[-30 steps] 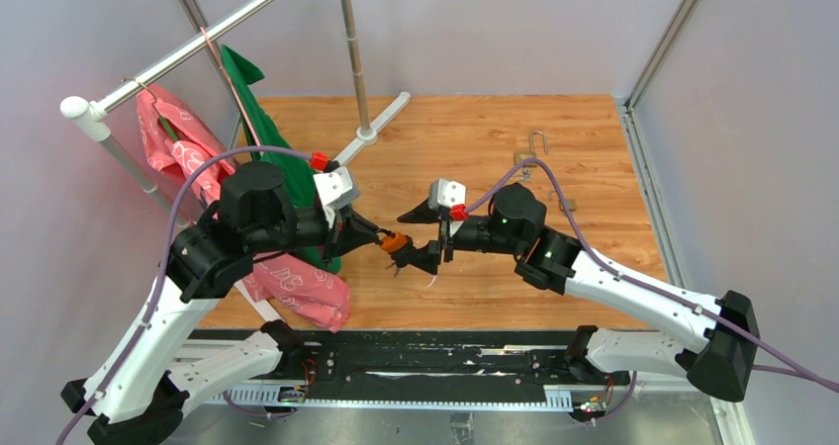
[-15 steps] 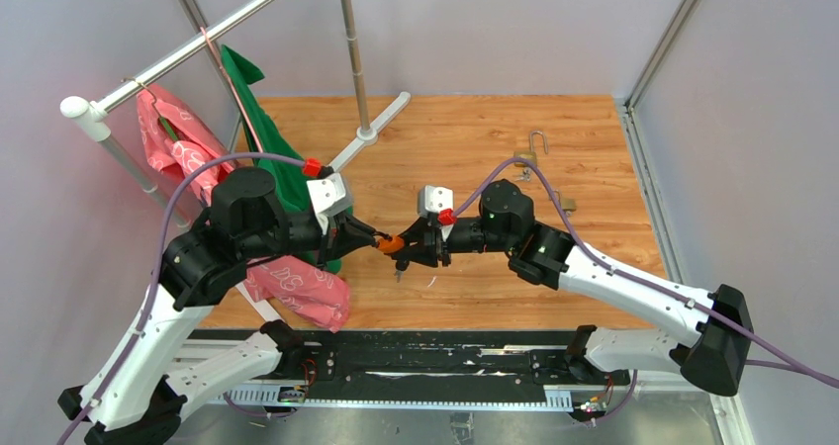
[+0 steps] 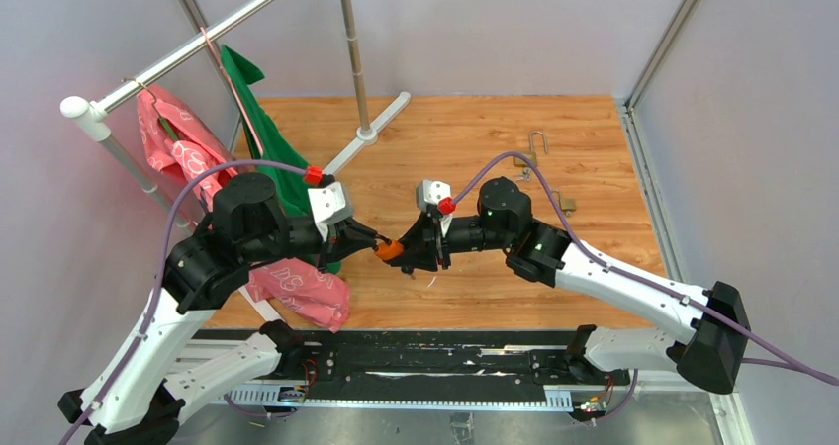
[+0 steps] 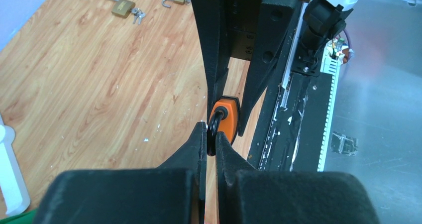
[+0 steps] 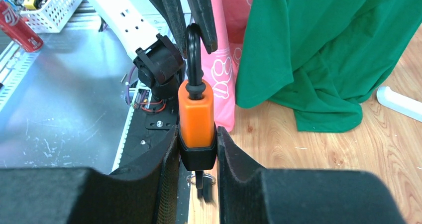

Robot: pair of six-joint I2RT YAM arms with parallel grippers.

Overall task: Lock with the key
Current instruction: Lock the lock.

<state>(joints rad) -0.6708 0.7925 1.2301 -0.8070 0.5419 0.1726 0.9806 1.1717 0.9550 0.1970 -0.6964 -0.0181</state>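
An orange padlock with a black base hangs in the air between my two grippers, above the wooden table's near edge. My left gripper is shut on its black shackle. In the left wrist view the padlock sits just past that gripper. My right gripper is shut on the padlock body. The shackle points away from it. A dark key on a ring sticks out of the padlock's base, blurred.
Two brass padlocks lie on the far right of the wooden table; they also show in the left wrist view. A clothes rack at the left holds a green shirt and a pink garment. Its pole base rests on the table.
My right gripper's fingers have closed onto the padlock body. Both grippers and the padlock have barely moved.
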